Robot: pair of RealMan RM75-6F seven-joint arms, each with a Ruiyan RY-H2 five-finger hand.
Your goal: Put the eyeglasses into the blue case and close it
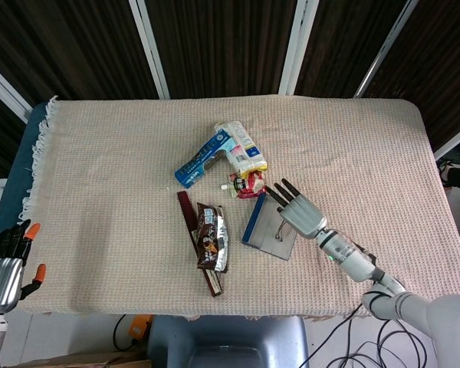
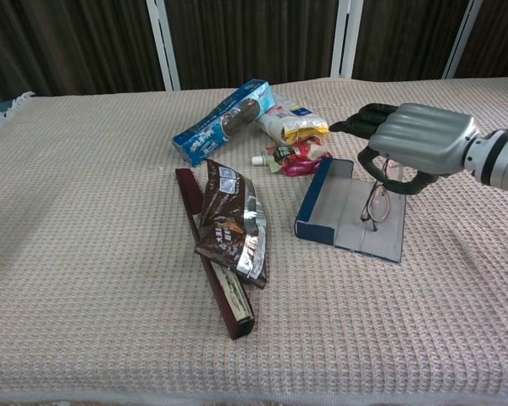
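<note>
The blue case (image 1: 264, 227) (image 2: 347, 217) lies open on the cloth, its grey lining up and its blue wall at the left. My right hand (image 1: 297, 211) (image 2: 411, 142) hovers over the case and pinches the eyeglasses (image 2: 375, 203) (image 1: 280, 229), which hang down with their lower end over the lining. My left hand (image 1: 6, 261) stays off the table at the lower left of the head view, fingers apart and holding nothing; the chest view does not show it.
A brown snack bag (image 2: 230, 222) lies across a long dark box (image 2: 212, 263) left of the case. Behind the case are a blue biscuit pack (image 2: 223, 121), a white-yellow pouch (image 2: 291, 120) and a small red packet (image 2: 295, 157).
</note>
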